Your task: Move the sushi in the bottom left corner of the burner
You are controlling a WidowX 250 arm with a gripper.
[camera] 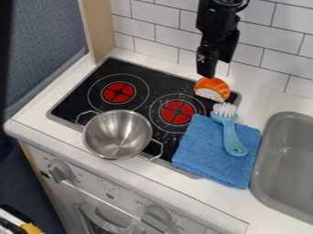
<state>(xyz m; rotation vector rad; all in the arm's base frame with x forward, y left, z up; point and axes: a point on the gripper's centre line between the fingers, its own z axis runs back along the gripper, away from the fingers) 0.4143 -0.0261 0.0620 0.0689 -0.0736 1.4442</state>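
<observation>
One claw [208, 73] hangs at the top of the view, its lower end right at the top of one piece of salmon nigiri [212, 88]; whether it is open, closed or gripping the sushi, I cannot tell. The nigiri is at the upper right corner of one black stovetop [68, 104], orange top up, white rice side showing. Two red burners [177, 113] mark the stovetop. Below the nigiri, one light blue brush [230, 135] lies on one folded blue cloth [211, 157], which overlaps the stovetop and the white worktop [264, 99]. One steel pot [118, 134] with two wire handles sits at the lower left. One grey sink [287, 169] is at right.
</observation>
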